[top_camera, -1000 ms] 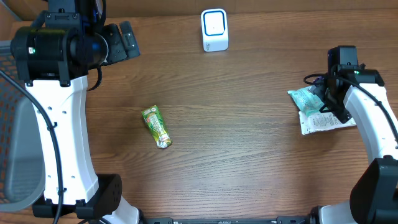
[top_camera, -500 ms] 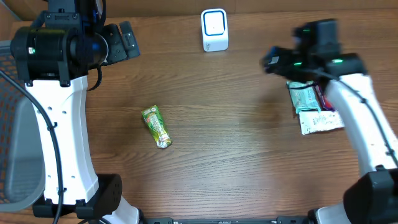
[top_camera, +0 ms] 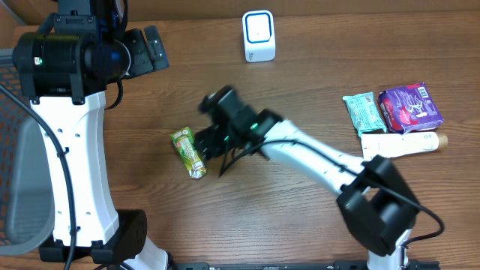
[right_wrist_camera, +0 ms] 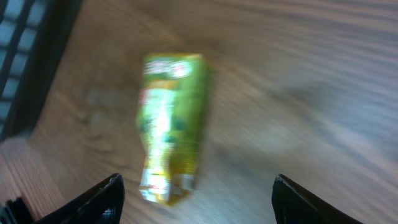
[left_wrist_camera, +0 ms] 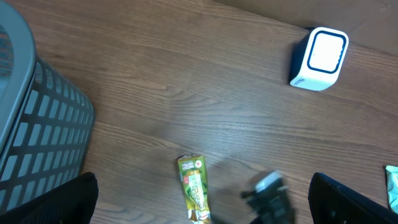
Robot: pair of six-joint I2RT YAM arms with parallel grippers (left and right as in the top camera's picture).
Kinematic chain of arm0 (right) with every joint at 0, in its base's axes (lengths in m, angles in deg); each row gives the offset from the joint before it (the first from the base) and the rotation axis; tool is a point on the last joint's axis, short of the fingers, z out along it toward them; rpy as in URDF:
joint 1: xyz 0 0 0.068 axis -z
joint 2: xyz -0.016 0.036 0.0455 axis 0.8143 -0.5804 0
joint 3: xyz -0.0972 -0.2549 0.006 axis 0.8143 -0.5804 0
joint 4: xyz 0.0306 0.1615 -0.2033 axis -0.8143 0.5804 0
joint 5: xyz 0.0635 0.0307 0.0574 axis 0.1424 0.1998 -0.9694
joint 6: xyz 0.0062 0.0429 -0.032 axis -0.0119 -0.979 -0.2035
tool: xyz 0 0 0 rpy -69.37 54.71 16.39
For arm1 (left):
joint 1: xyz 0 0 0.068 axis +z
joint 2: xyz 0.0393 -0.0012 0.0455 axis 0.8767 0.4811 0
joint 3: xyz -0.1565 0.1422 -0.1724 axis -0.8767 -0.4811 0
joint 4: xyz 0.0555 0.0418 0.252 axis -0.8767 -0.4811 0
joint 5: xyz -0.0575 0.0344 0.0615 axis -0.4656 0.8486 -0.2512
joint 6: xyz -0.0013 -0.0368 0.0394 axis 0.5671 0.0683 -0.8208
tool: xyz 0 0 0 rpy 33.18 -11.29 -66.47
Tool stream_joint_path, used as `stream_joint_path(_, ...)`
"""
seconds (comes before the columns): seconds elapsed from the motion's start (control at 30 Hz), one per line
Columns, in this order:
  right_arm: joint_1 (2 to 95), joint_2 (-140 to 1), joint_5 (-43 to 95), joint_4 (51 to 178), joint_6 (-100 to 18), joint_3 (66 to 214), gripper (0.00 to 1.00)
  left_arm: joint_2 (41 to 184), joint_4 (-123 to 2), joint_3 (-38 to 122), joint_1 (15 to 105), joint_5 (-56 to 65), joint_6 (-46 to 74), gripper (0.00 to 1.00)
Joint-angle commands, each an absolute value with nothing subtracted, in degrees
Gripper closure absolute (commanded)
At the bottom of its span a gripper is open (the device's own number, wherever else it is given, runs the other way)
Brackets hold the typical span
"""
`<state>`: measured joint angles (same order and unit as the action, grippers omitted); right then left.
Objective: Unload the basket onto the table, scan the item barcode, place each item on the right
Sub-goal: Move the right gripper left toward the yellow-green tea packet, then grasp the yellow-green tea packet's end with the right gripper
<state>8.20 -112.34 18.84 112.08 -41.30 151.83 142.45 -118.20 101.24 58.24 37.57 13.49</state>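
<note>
A green snack packet (top_camera: 188, 152) lies flat on the wooden table, left of centre. The white and blue scanner (top_camera: 259, 36) stands at the back edge. My right gripper (top_camera: 211, 139) hovers just right of the packet, open and empty. In the right wrist view the blurred packet (right_wrist_camera: 168, 124) lies ahead of the gripper (right_wrist_camera: 199, 202), towards its left finger. My left gripper (top_camera: 150, 46) hangs high at the back left, open. Its wrist view shows the packet (left_wrist_camera: 194, 196), the scanner (left_wrist_camera: 318, 59) and the blurred right gripper (left_wrist_camera: 270, 199) far below.
A teal packet (top_camera: 363, 111), a purple packet (top_camera: 410, 105) and a white tube (top_camera: 397, 142) lie together at the right. A grey mesh basket (left_wrist_camera: 37, 124) stands on the table's left side.
My right arm has swung from the pile at the right across the table to the green packet, its jaws narrowing slightly. The pile is now uncovered. The left arm has not moved.
</note>
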Motion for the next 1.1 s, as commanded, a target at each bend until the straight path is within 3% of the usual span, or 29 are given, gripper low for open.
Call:
stream_joint_path(0.0,3.06,-115.49,25.28,109.98,-39.91,154.06,0.23,142.34,-118.18,101.15,58.22,37.29,14.10,0.00)
stream_joint_path(0.33,0.46,-120.04,24.58,107.99,-40.67,153.91,0.23,142.34,-118.16,101.15,58.22,37.29,14.10,0.00)
stream_joint_path(0.43,0.46,-120.47,23.05,109.13,-42.09,153.91,0.27,142.34,-118.18,101.15,58.22,37.29,14.10,0.00)
stream_joint_path(0.6,0.48,-120.50,25.76,111.16,-46.59,153.91,0.50,142.34,-118.18,101.15,58.22,37.29,14.10,0.01)
stream_joint_path(0.83,2.32,-120.43,27.25,113.70,-46.99,153.97,0.64,142.34,-118.18,101.15,57.87,37.27,14.10,0.01)
stream_joint_path(0.97,3.67,-120.43,26.64,115.16,-49.54,153.99,0.96,142.34,-118.16,101.15,57.85,37.29,14.10,0.01)
stream_joint_path(1.07,4.28,-120.26,26.18,115.71,-49.52,154.02,0.96,142.34,-118.18,101.15,57.87,37.29,14.10,0.01)
